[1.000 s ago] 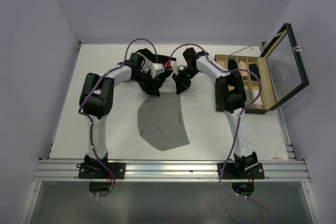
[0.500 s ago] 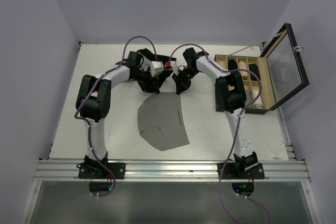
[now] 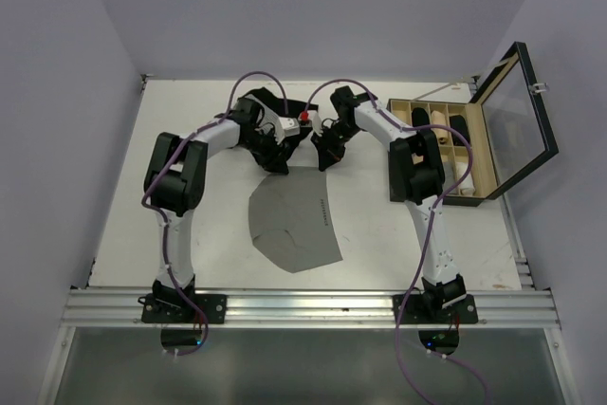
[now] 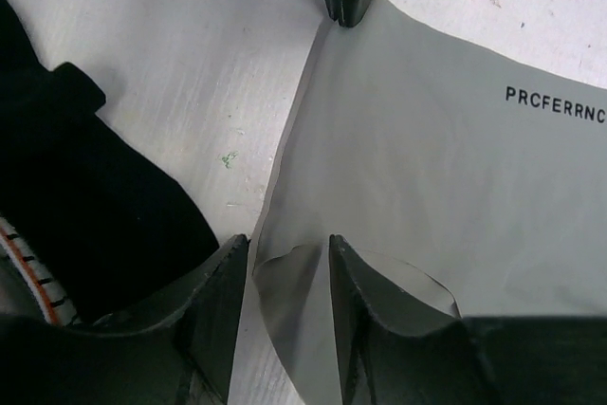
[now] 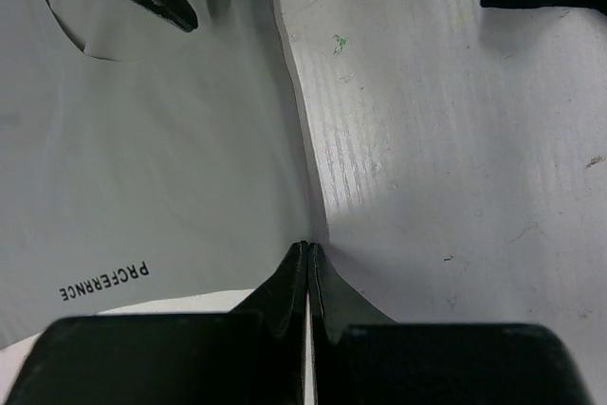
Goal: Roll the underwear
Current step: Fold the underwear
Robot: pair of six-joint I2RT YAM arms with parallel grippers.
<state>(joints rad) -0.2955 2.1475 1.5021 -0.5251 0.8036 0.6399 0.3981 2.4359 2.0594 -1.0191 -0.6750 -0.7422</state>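
Observation:
The grey underwear (image 3: 294, 220) lies flat on the white table, with lettering on its waistband (image 4: 555, 101). My left gripper (image 3: 278, 164) is at the cloth's far left corner. In the left wrist view it (image 4: 286, 248) is open, with the raised cloth edge between its fingers. My right gripper (image 3: 324, 160) is at the far right corner. In the right wrist view it (image 5: 308, 248) is shut, its tips pinched on the edge of the underwear (image 5: 142, 168). Its tip also shows in the left wrist view (image 4: 343, 2).
A black garment (image 3: 263, 106) lies just behind the grippers, close beside my left fingers (image 4: 85, 187). An open wooden box (image 3: 441, 149) with compartments of rolled items stands at the right, its glass lid (image 3: 520, 111) raised. The table's far edge is behind the garment.
My left arm has swung out and back a little while its gripper stays at the cloth's corner. The right arm and the underwear have not moved.

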